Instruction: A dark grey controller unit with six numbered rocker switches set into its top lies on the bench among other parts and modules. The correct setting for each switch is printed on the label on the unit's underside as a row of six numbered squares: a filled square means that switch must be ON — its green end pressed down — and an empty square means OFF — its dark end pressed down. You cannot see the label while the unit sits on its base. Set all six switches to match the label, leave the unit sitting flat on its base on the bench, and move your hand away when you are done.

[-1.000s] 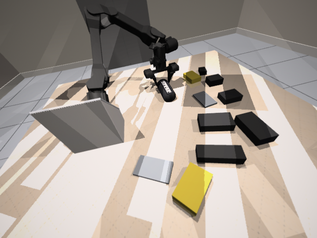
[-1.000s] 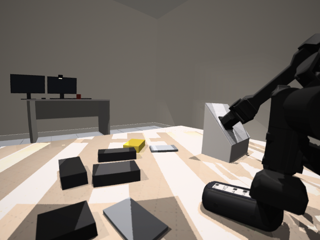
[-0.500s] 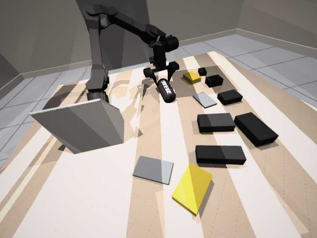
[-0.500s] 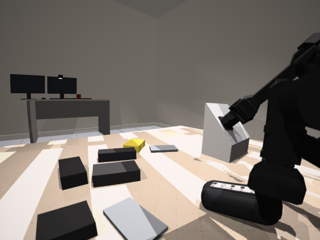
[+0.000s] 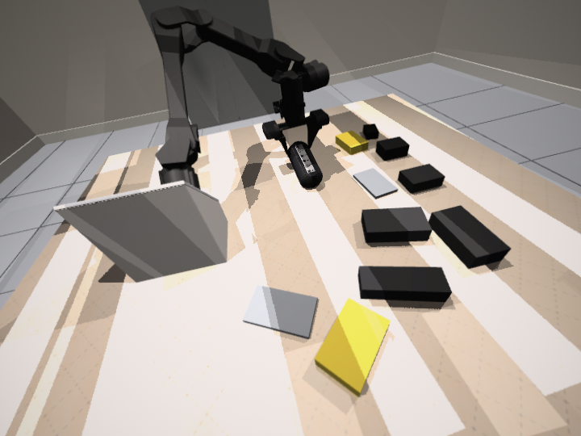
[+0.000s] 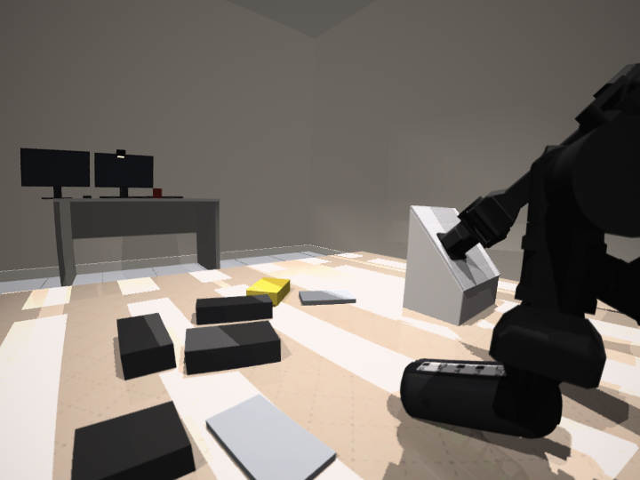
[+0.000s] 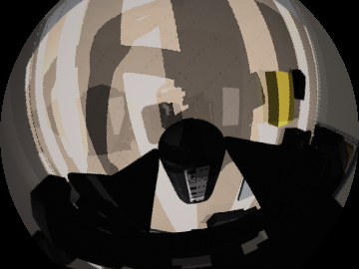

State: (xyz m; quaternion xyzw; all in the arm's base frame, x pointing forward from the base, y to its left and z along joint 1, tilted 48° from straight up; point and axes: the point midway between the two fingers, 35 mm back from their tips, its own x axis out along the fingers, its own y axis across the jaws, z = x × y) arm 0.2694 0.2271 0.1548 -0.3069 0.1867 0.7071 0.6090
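The jaws pinch the dark grey, rounded, plastic-looking controller unit (image 5: pixel 309 177) (image 6: pixel 449 400) (image 7: pixel 191 144) toward the work surface's (image 5: pixel 197 351) (image 6: pixel 336 382) (image 7: pixel 199 60) far edge, label (image 5: pixel 306 158) (image 6: pixel 460 367) (image 7: pixel 196 184) upward (presumably for reading).

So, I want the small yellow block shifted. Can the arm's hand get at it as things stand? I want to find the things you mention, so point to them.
Probably not: the small yellow block (image 5: pixel 351 142) (image 7: pixel 280 98) looks near, but the hand (image 5: pixel 300 148) (image 6: pixel 527 395) (image 7: pixel 191 146) appears occupied, gripping the controller unit (image 5: pixel 311 176) (image 6: pixel 449 405) (image 7: pixel 185 165).

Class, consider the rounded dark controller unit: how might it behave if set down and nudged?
The controller unit would probably roll, given its curved sides and rounded ends. It looks rigid, so it likely won't bend. Its smooth shell may slip.
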